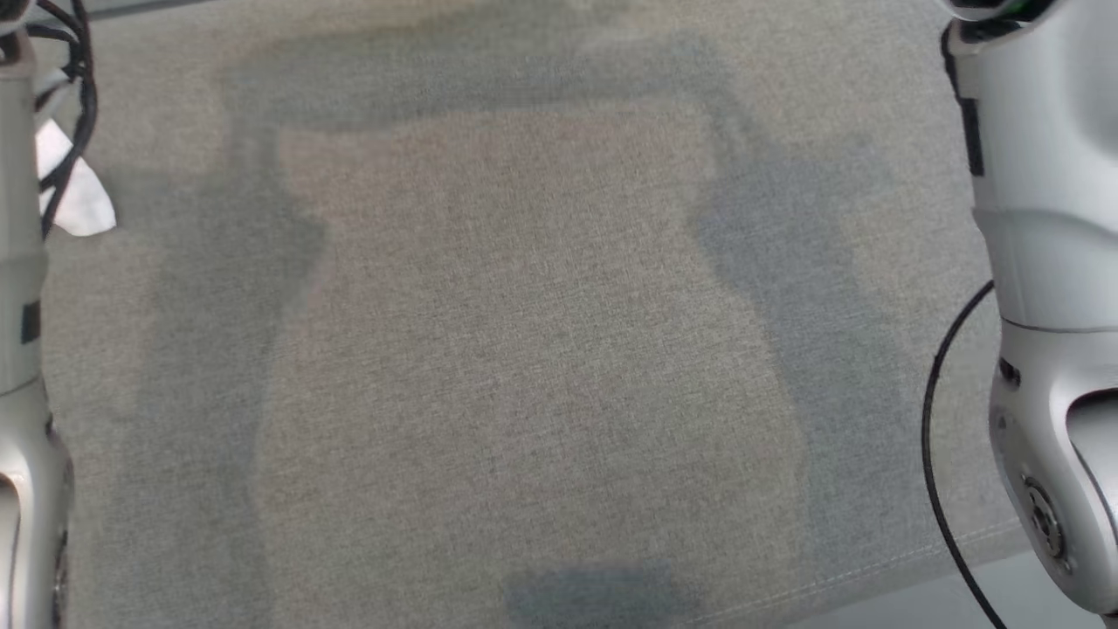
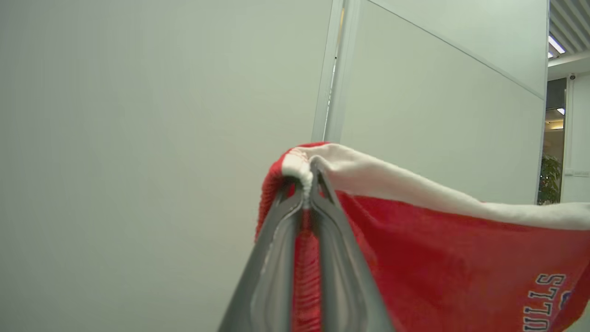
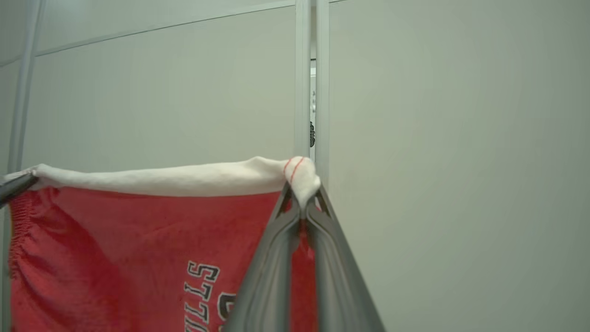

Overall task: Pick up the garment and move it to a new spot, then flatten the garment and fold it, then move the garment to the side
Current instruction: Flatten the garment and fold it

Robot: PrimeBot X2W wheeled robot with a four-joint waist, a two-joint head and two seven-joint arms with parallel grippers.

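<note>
The garment (image 3: 115, 249) hangs in the air, its white band stretched from gripper to gripper, long axis running arm to arm. The left gripper (image 2: 306, 182) is clamped on one end, cloth trailing toward its 3 o'clock. The right gripper (image 3: 302, 203) pinches the other end, cloth toward 9. Left arm (image 1: 22, 349) and right arm (image 1: 1048, 262) stand raised either side of the grey surface (image 1: 559, 349), neither one nearer.
</note>
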